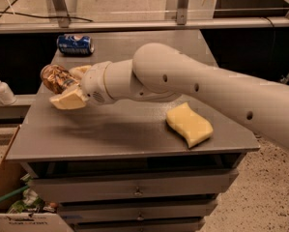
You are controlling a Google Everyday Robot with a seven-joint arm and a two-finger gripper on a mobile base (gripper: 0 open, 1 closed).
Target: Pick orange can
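Note:
The orange can [56, 78] has an orange-brown and cream patterned body. My gripper [72, 87] is shut on it, with cream fingers [69, 100] above and below the can. It holds the can on its side, lifted above the left part of the grey table [134, 134]. My white arm reaches in from the right across the table.
A blue can [75, 44] with a red-and-white logo lies on its side at the table's back left. A yellow sponge [189, 124] lies at the front right. A soap bottle [0, 88] stands on a shelf to the left. Drawers sit below the tabletop.

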